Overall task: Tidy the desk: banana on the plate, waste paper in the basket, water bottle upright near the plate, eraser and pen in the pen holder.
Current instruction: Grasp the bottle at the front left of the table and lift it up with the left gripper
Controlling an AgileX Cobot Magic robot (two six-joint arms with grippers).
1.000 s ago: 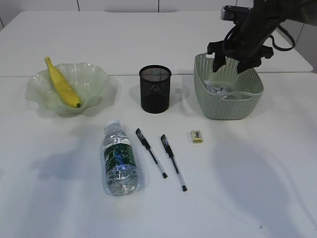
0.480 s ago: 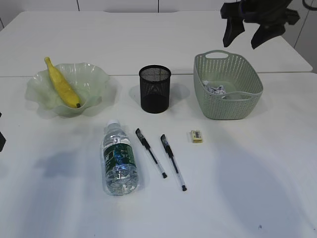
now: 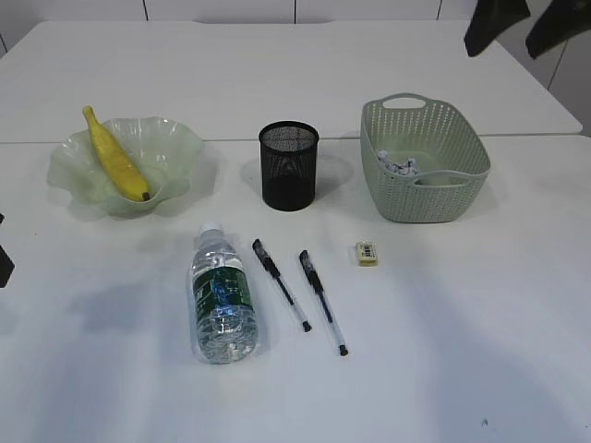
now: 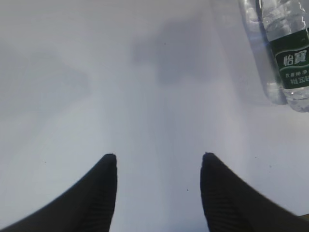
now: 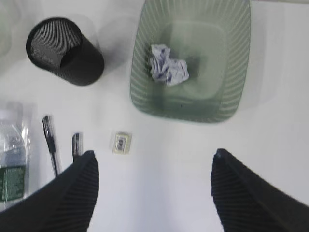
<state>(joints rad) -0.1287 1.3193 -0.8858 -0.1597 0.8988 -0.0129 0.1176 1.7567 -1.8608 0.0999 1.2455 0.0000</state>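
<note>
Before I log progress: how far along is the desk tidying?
Done: banana lies on the plate, paper sits in the basket. In hand: nothing; both grippers are open and empty. Left: bottle lies flat, eraser and two pens lie outside the holder.

The exterior view looks down at a slant across the counter (image 3: 480, 305) from the front. The left wrist view hangs low, perhaps near its left edge, catching the water bottle (image 4: 282, 48). The right wrist view looks from high above, sharing the basket (image 5: 231, 96) and pen holder (image 5: 65, 50).
</note>
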